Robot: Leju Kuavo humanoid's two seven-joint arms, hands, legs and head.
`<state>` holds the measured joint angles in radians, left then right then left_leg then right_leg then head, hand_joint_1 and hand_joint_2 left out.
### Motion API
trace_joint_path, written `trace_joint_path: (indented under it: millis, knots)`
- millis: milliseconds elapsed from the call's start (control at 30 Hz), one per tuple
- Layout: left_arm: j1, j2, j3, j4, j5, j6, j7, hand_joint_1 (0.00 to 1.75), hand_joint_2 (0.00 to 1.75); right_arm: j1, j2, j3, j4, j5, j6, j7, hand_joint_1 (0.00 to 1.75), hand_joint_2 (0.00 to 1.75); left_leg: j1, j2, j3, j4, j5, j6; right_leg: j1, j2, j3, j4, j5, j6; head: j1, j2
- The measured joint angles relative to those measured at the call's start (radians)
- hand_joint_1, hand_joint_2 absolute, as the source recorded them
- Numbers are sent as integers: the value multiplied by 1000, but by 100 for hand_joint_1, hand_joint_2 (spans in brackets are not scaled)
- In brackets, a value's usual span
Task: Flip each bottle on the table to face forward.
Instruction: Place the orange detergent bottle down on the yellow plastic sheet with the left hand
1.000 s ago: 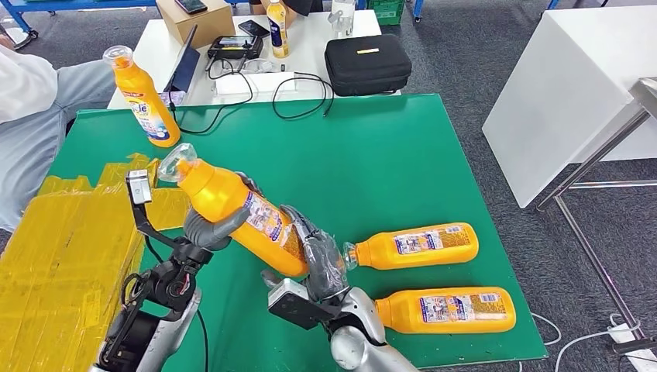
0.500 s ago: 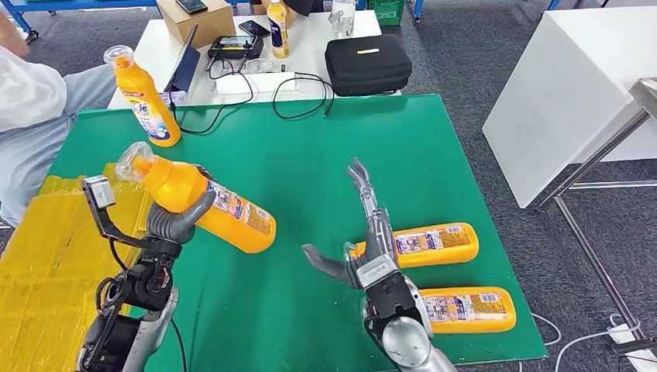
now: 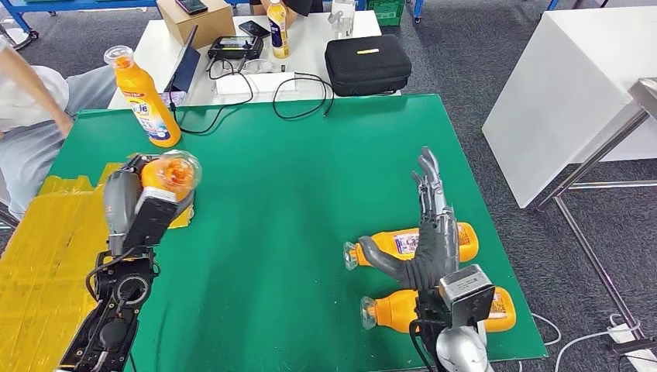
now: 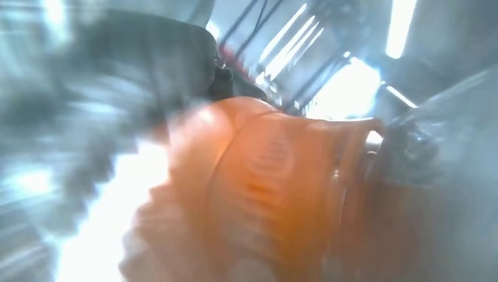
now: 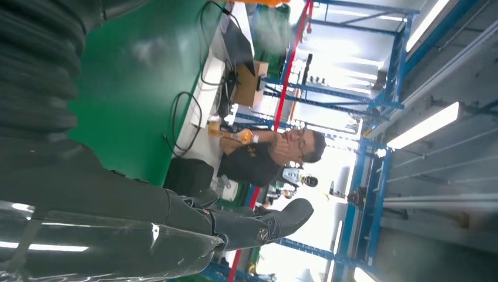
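I see the green tabletop (image 3: 310, 232) as a matt, felt-like cloth, smooth and without shine. The orange bottles (image 3: 445, 240) look like glossy plastic with clear caps and printed paper-like labels. The bottle in my left hand (image 3: 128, 209) shows as a shiny orange blur in the left wrist view. My right hand (image 3: 426, 240) has dark, slightly glossy plastic fingers and a ribbed grey cover. The black case (image 3: 366, 63) looks like matt woven fabric.
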<state>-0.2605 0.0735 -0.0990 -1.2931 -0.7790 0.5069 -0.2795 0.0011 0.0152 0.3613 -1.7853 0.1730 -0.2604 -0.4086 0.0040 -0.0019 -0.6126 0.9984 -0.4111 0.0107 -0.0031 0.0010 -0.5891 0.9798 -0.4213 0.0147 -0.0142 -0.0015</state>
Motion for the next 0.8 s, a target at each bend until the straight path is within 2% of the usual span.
trace_joint_path:
  millis: [100, 333, 667, 800]
  knots:
    - [-13, 22, -26, 55, -241, 10, 58, 175, 175, 0, -1, -22, -13, 3, 25, 9, 0, 175, 0, 1, 0, 0, 0, 0, 0, 0, 0, 0, 0, 0, 0, 0]
    - [-43, 70, -77, 196, -502, 22, 136, 175, 175, 2, -4, -45, -26, 5, 42, 14, 0, 175, 0, 1, 1, 0, 0, 0, 0, 0, 0, 0, 0, 0, 0, 0]
    - [-58, 101, -110, 322, -530, 21, 128, 175, 175, 19, -9, -54, -37, 4, 43, 13, 0, 175, 0, 1, 0, 0, 0, 0, 0, 0, 0, 0, 0, 0, 0, 0]
    - [-64, 106, -117, 371, -575, 9, 176, 175, 175, 30, -11, -59, -39, 5, 42, 12, 0, 175, 0, 1, 0, 0, 0, 0, 0, 0, 0, 0, 0, 0, 0, 0]
